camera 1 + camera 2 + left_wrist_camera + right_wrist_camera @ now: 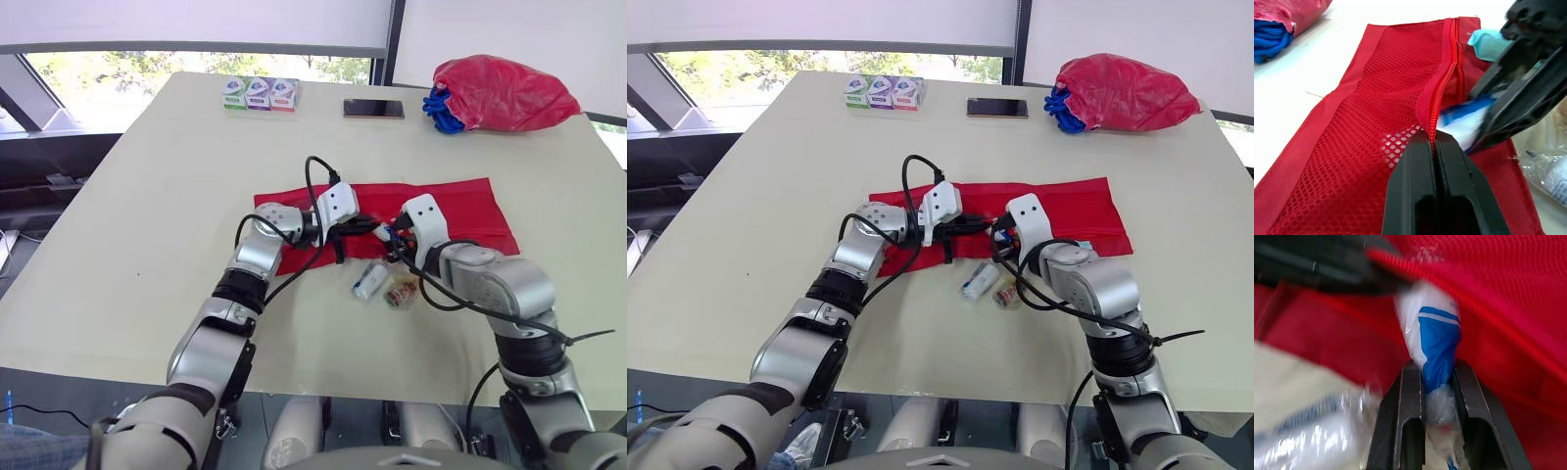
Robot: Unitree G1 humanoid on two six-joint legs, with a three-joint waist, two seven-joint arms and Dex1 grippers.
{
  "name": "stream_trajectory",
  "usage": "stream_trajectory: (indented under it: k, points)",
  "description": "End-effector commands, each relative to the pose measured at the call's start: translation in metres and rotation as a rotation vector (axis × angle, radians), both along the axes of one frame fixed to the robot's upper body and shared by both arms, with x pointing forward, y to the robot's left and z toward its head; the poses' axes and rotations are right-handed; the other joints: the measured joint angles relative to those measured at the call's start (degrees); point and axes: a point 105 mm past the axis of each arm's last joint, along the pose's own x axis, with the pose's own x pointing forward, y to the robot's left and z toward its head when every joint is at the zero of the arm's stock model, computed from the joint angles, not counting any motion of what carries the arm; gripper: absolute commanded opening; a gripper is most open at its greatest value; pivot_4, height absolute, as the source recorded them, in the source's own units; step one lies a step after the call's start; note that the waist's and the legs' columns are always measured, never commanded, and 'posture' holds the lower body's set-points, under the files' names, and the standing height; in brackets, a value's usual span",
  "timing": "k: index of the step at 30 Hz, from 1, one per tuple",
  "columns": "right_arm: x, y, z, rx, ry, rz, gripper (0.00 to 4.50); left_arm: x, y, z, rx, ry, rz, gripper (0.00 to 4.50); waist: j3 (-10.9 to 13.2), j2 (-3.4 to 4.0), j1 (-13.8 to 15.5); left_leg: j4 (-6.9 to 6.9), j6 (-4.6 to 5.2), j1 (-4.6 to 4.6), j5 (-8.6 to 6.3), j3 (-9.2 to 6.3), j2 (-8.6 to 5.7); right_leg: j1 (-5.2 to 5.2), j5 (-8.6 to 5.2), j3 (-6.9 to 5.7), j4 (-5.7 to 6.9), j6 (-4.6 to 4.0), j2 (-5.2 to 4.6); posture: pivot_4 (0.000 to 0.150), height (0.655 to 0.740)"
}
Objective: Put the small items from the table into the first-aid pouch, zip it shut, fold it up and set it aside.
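While the left gripper [1435, 139] pinches the first-aid pouch [1376, 98] by its zipper lip, the right gripper [1439, 367], clamping a blue-and-white packet [1437, 330], must push it inside, just ahead.

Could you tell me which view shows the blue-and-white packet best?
Right wrist view: the packet is close up, pinched by the right gripper. Left wrist view shows it at the pouch opening; head views, barely.

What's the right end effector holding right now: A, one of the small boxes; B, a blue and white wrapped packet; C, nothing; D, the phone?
B: the right end effector is shut on a blue and white wrapped packet, whose tip is at the opening of the red pouch.
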Motion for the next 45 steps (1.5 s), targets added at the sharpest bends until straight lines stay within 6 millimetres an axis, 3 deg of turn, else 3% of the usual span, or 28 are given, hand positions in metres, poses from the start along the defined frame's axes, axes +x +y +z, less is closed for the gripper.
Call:
stream_trajectory:
  k: [1,4,5,6,9,10,11,17,21,24,29,33,45]
  points:
    - [0.013,0.006,0.019,0.059,-0.080,-0.055,0.11,-0.004,-0.010,0.012,-0.035,-0.043,-0.028,0.00,0.0,0.01,-0.2,0.00,0.00,0.01,0.00,0.00,0.00,0.00,0.00,0.00,0.00,0.00,0.00,0.150,0.7400]
    - [0.015,0.015,0.019,0.084,-0.090,-0.051,0.11,-0.005,-0.011,0.011,-0.038,-0.040,-0.026,0.00,0.0,0.01,-0.3,0.00,-0.01,0.01,0.01,0.00,0.00,-0.01,0.00,0.00,0.02,0.00,0.00,0.150,0.7400]
    - [0.015,0.017,0.019,0.090,-0.089,-0.046,1.12,-0.004,-0.011,0.011,-0.039,-0.039,-0.025,0.00,0.0,0.01,-0.5,0.00,-0.01,0.01,0.01,-0.01,0.00,-0.01,0.00,-0.01,0.02,0.00,0.00,0.150,0.7400]
    - [0.014,0.019,0.019,0.099,-0.088,-0.035,1.37,-0.004,-0.011,0.011,-0.040,-0.039,-0.023,0.00,0.0,0.02,-0.6,0.00,-0.01,0.01,0.01,-0.01,0.00,-0.01,0.00,0.00,0.02,0.00,0.00,0.150,0.7400]
    - [0.009,0.017,0.020,0.101,-0.093,-0.005,2.69,-0.002,-0.009,0.011,-0.040,-0.036,-0.013,0.00,0.0,0.02,-1.0,-0.01,-0.01,0.01,0.01,-0.01,0.00,-0.01,0.00,0.00,0.02,0.00,0.00,0.150,0.7400]
    - [0.007,0.014,0.021,0.096,-0.096,0.009,3.38,-0.001,-0.008,0.010,-0.038,-0.035,-0.009,0.00,0.0,0.02,-1.0,0.00,-0.01,0.01,0.01,-0.01,0.00,0.00,0.00,0.00,0.02,0.00,0.00,0.150,0.7400]
    - [0.004,0.011,0.024,0.092,-0.104,0.030,3.65,0.000,-0.007,0.010,-0.037,-0.034,-0.005,0.00,0.0,0.03,-1.0,-0.01,-0.01,0.01,0.00,-0.01,0.00,0.00,0.00,-0.01,0.02,0.00,0.00,0.150,0.7400]
    - [-0.012,-0.012,0.037,0.051,-0.137,0.151,3.65,0.005,-0.002,0.011,-0.031,-0.031,0.013,0.00,0.0,0.03,-1.1,-0.03,0.01,0.04,-0.01,-0.02,0.00,0.00,0.00,0.00,0.00,0.00,0.01,0.150,0.7400]
    - [-0.023,-0.026,0.036,0.002,-0.134,0.217,3.65,0.007,-0.001,0.011,-0.031,-0.028,0.016,0.00,0.0,0.03,-1.1,-0.03,0.02,0.04,-0.01,-0.02,0.01,0.02,0.00,0.00,-0.02,0.01,0.00,0.150,0.7400]
    - [-0.025,-0.034,0.029,-0.059,-0.139,0.236,2.86,0.007,-0.002,0.012,-0.032,-0.027,0.013,0.00,0.0,0.03,-1.1,-0.03,0.02,0.04,-0.01,-0.01,0.02,0.02,-0.01,0.00,-0.03,0.01,0.00,0.150,0.7400]
    - [-0.017,-0.044,0.011,-0.206,-0.206,0.276,0.14,0.007,-0.003,0.011,-0.032,-0.023,0.008,0.00,0.0,0.03,-1.1,-0.02,0.02,0.04,-0.01,0.00,0.03,0.02,-0.01,0.00,-0.03,0.01,0.00,0.150,0.7400]
    - [-0.008,-0.036,0.008,-0.193,-0.240,0.283,0.06,0.006,-0.004,0.010,-0.031,-0.019,0.002,0.00,0.0,0.02,-1.1,-0.03,0.02,0.04,-0.01,0.01,0.03,0.02,-0.01,0.01,-0.03,0.01,0.00,0.150,0.7400]
    - [0.017,0.014,0.011,-0.120,-0.328,0.332,0.06,-0.001,-0.013,0.007,-0.052,0.001,-0.014,0.00,0.0,0.04,-1.0,-0.03,0.00,0.02,0.00,-0.01,0.02,0.02,0.00,-0.01,-0.06,0.01,0.00,0.150,0.7400]
